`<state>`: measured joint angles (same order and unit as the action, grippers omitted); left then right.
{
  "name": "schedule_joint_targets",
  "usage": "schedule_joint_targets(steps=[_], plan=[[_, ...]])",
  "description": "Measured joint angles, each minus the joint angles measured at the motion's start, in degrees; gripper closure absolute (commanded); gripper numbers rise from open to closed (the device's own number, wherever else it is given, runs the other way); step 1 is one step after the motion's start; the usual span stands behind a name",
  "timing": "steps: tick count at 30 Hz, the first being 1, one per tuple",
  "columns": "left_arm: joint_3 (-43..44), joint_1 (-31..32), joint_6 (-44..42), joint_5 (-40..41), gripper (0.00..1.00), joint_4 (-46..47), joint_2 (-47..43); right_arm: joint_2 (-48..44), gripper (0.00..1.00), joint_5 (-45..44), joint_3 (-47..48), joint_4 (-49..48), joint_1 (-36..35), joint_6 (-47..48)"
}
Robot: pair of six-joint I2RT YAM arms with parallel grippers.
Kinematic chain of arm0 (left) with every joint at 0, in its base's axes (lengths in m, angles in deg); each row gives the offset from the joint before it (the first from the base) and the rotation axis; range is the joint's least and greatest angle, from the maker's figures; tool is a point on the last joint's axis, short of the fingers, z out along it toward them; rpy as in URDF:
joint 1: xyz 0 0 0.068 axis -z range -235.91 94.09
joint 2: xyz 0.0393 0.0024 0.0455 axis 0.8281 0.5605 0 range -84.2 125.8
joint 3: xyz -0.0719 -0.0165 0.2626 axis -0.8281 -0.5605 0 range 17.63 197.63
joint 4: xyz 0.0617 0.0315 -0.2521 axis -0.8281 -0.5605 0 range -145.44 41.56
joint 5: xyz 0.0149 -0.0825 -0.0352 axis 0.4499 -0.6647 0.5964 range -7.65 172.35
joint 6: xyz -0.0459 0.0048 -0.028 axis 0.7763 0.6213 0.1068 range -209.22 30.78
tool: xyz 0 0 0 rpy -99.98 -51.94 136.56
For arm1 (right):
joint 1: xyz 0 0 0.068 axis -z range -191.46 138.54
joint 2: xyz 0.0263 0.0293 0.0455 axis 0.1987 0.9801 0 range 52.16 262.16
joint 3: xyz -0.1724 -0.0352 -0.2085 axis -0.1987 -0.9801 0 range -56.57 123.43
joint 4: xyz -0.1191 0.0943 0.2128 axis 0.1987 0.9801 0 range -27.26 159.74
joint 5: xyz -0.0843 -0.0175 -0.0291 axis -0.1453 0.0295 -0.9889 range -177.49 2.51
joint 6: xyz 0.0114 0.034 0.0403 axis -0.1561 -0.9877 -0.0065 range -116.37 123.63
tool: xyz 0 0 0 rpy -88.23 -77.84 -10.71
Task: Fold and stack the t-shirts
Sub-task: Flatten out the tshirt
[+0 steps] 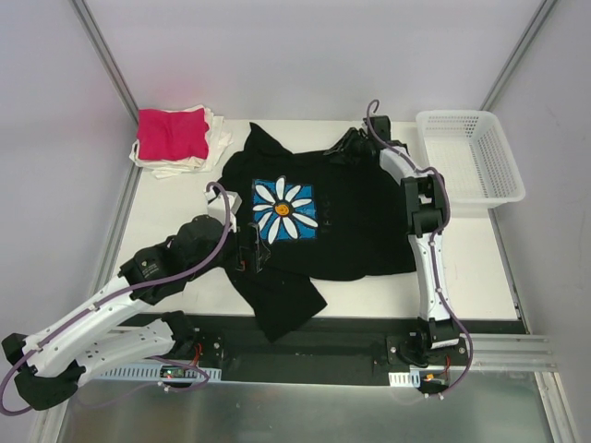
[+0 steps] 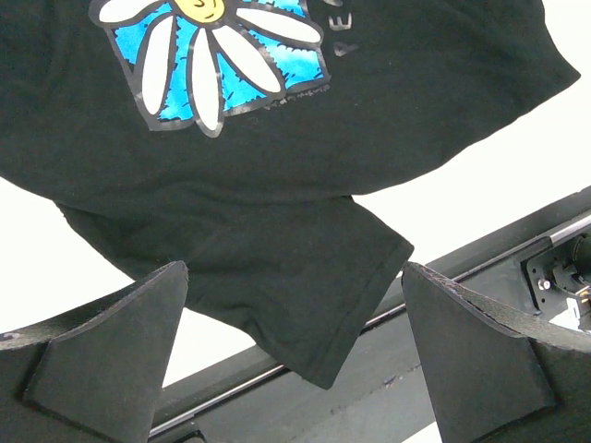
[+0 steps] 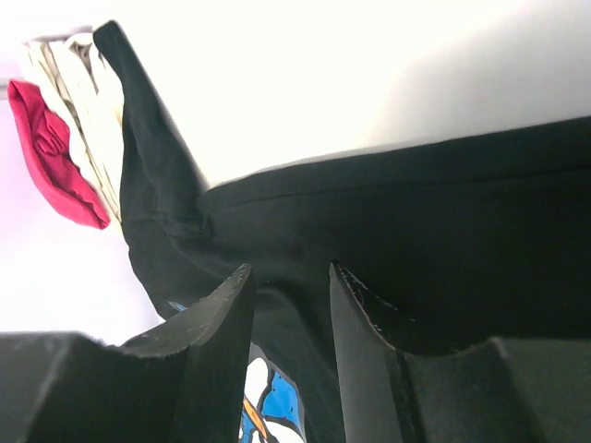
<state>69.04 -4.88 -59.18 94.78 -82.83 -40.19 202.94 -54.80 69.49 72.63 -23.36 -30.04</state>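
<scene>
"Black t-shirt [image 1: 351,231] next, is it? Where does it lie?"

"Spread across the middle of the table [image 1: 462,268], daisy print [image 1: 283,209] facing up. The near sleeve [image 2: 277,305] runs out over the table's front edge. The pink t-shirt [image 1: 173,134] sits folded on top of the white t-shirts [image 1: 217,138] in the far left corner, so I judge those done and this one the next to fold."

"And your hands?"

"My left gripper [image 2: 294,277] hangs wide open above that near sleeve and holds nothing. My right gripper [image 3: 291,277] is at the shirt's far side edge, where the cloth lies nearly flat. Its jaws are narrowed, with black fabric showing in the gap. I cannot tell whether they really pinch it or only stand over it."

"So which step are you on?"

"The start of the first fold, I'd say. One hand is at the far side edge and the other is ready over the sleeve."

"What does the next move ask of you?"

"The left has to come down and close on the sleeve or hem without dragging the shirt further off the edge. Both hands then need to carry their side across together, so the fold lands straight. The basket [image 1: 499,185] is well off to the right and out of the way."
</scene>
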Motion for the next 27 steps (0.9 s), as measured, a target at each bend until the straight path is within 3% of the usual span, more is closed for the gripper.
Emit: schedule_joint_targets(steps=[7, 14, 20, 22, 27], plan=[[0.00, 0.00, -0.13, 0.07, 0.01, -0.61, -1.25, -3.37, 0.56, 0.81, -6.27, -2.86, 1.92, -1.27], [-0.02, 0.00, -0.37, -0.52, 0.01, -0.52, -1.29, -16.46, 0.54, 1.27, -20.50, -3.30, 0.70, 0.17], [-0.13, 0.00, -0.85, -1.46, 0.01, 0.09, -1.40, -28.50, 0.54, 2.99, -33.64, -9.73, -5.33, 0.63], [-0.17, 0.00, -0.96, -1.46, 0.01, 0.61, -1.38, -29.11, 0.54, 4.68, -39.76, -14.82, -10.25, -1.25], [-0.17, 0.00, -1.14, -1.46, 0.01, 1.25, -0.42, -22.62, 0.55, 8.72, -41.22, -21.40, -14.40, -6.29]])
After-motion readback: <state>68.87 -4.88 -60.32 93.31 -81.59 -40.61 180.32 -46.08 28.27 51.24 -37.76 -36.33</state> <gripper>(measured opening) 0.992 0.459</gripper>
